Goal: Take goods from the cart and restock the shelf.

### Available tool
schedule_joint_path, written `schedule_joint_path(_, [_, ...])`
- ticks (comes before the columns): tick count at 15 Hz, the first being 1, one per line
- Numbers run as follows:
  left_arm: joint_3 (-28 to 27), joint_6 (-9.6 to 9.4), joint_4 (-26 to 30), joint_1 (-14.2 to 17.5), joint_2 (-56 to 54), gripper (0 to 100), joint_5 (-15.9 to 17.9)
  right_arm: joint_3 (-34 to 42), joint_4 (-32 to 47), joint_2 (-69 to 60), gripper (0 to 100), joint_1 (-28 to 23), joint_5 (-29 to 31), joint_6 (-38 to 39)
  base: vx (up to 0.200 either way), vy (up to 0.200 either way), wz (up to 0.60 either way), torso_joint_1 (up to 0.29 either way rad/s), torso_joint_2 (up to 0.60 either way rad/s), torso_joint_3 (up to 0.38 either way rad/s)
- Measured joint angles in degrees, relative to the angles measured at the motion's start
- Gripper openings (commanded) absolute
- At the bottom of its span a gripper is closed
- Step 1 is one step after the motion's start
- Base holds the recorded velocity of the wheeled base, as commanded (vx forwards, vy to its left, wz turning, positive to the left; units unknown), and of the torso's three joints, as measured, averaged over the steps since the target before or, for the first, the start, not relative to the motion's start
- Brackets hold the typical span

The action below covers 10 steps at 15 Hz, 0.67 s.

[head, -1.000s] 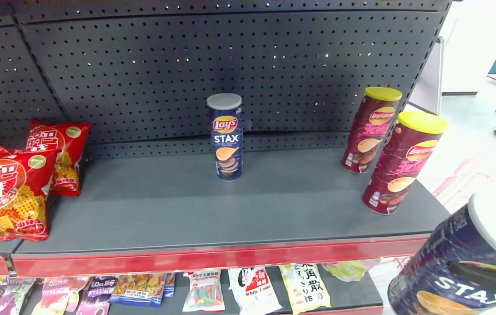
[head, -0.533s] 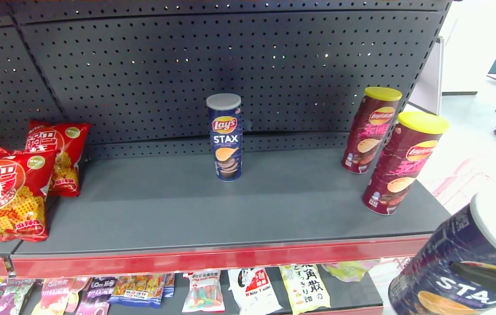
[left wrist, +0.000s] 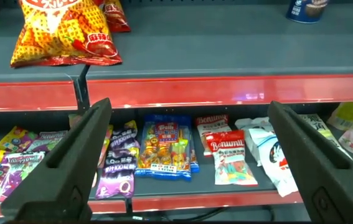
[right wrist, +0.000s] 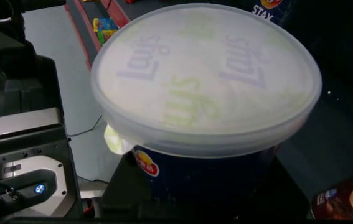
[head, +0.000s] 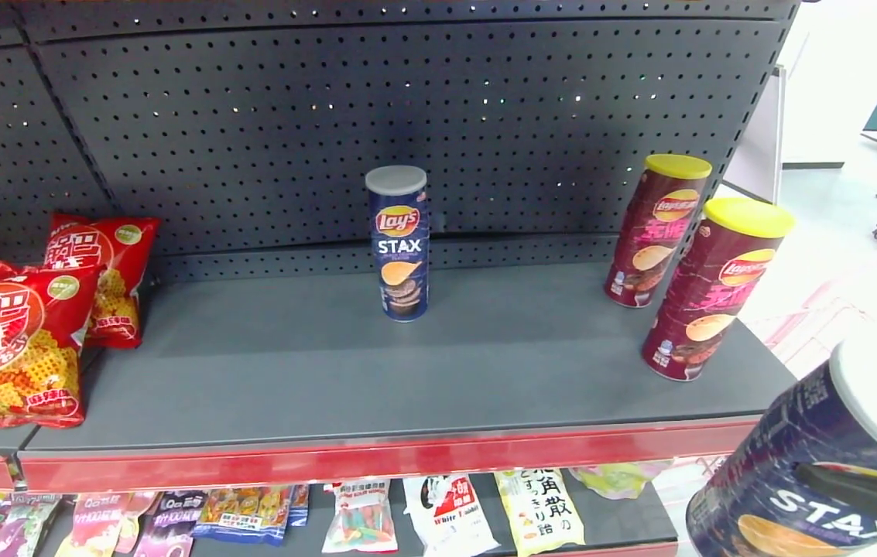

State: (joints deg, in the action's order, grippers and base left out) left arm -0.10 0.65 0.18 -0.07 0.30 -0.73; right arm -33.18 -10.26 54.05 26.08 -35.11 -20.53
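Observation:
My right gripper (head: 844, 483) is shut on a blue chips can (head: 810, 464) with a pale lid, held low at the right, in front of and below the shelf's red front edge (head: 376, 456). The same can's lid (right wrist: 207, 74) sits close under the right wrist camera. A matching blue can (head: 398, 241) stands upright at mid-shelf near the pegboard. My left gripper (left wrist: 188, 162) is open with nothing between its fingers (left wrist: 64, 168), facing the lower shelf of packets (left wrist: 164, 149).
Two maroon cans with yellow lids (head: 655, 228) (head: 709, 286) stand at the shelf's right end. Red chip bags (head: 16, 340) (head: 109, 275) lean at the left. Bare grey shelf board (head: 268, 363) lies between the bags and the cans. Small snack packets (head: 446, 510) hang below.

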Motion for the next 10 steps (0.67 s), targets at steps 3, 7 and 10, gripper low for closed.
schedule_joint_path(3, [0.0,0.13,0.0,0.0,0.0,100,0.0,0.0,0.0,0.0,0,0.0,0.0,0.0,0.0,0.133,0.0,0.0,0.0,0.002])
schedule_joint_path(7, [0.0,0.04,0.0,0.0,0.0,100,0.0,0.3,0.1,-0.3,0,-0.1,0.1,0.0,0.0,0.05,0.0,-0.003,0.0,0.001])
schedule_joint_path(10, [0.0,0.04,0.0,0.0,0.0,100,0.0,0.7,0.0,-0.5,0,0.0,0.1,0.0,0.0,0.0,0.0,0.0,0.0,0.0])
